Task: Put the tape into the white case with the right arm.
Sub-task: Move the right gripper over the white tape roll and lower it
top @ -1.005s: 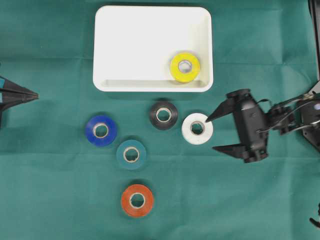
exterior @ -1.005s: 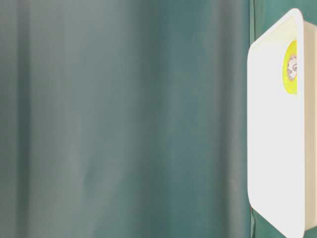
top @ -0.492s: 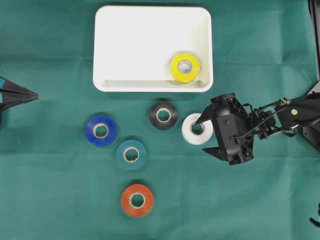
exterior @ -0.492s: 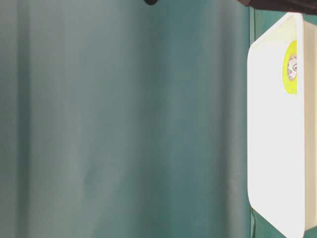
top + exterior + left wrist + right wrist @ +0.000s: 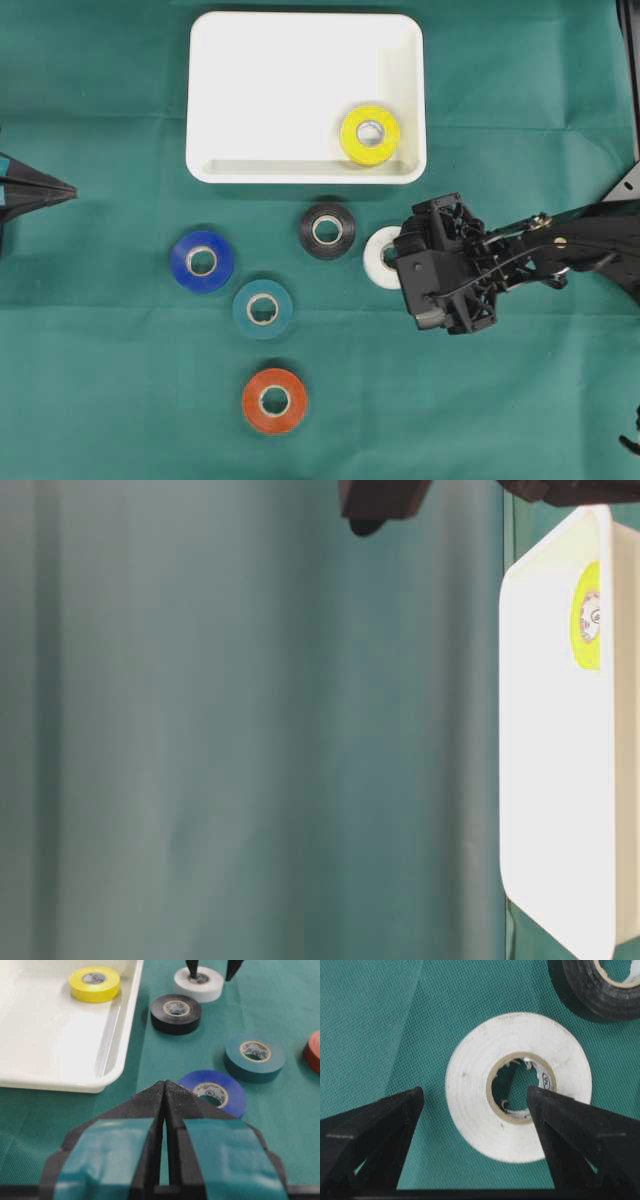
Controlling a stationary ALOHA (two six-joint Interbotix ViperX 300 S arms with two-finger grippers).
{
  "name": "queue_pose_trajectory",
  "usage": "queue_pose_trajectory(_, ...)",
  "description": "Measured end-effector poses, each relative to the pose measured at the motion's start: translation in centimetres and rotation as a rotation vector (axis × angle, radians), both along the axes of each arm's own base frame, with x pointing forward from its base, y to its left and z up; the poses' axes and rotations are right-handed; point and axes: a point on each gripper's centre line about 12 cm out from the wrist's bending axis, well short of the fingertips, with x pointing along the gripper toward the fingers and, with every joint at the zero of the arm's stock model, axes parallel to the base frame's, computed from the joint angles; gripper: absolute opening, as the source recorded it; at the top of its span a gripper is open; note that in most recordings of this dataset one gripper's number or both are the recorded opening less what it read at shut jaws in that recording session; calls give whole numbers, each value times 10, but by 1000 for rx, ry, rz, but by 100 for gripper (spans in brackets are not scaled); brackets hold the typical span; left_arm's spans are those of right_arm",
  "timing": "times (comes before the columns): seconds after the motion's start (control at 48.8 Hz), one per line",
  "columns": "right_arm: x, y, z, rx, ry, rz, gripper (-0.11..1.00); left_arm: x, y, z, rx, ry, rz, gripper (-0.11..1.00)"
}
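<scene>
The white tape [image 5: 517, 1092] is lying flat on the green cloth [image 5: 120, 400], just below the right corner of the white case [image 5: 300, 60] in the overhead view. It is a round white roll with a tan ring around its hole, and a small black mark is showing inside that ring. The right gripper [image 5: 475, 1105] is hanging over it with its two pointed black fingers spread wide. One finger tip [image 5: 412, 1097] is sitting over the cloth beside the roll, and the other tip [image 5: 535, 1097] is sitting over the hole; whether either is touching the roll is too hard to tell. From above, the right arm [image 5: 560, 245] is covering the right part of the white tape. The black tape [image 5: 327, 231] is lying very close to the white one, on its left. Farther out, the blue tape [image 5: 202, 261], the teal tape [image 5: 263, 309] and the orange tape [image 5: 275, 401] are lying apart on the cloth. The yellow tape [image 5: 370, 134] is sitting inside the case, near its lower right corner. At the far left edge, the left gripper [image 5: 165, 1095] is staying off by itself with its fingers pressed together, holding nothing.
</scene>
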Motion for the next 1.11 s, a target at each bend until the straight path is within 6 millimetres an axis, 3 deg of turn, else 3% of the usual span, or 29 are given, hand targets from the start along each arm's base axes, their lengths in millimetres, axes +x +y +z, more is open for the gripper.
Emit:
queue_pose_trajectory(0.369, 11, 3, -4, 1, 3, 1, 60, 0, 0, 0, 0, 2, 0, 0)
queue_pose_trajectory(0.431, 11, 3, -5, 1, 5, 1, 52, 0, 0, 1, 0, -2, 0, 0)
queue_pose_trajectory(0.574, 11, 5, -4, 1, 3, 9, 15, 0, 0, 0, 0, 2, 0, 0)
queue_pose_trajectory(0.656, 13, 4, -4, 1, 3, 3, 3, 0, 0, 0, -2, 0, 0, 0)
queue_pose_trajectory(1.107, 16, 2, -1, -20, 26, -11, 3, 0, 0, 0, -2, 1, 0, 0)
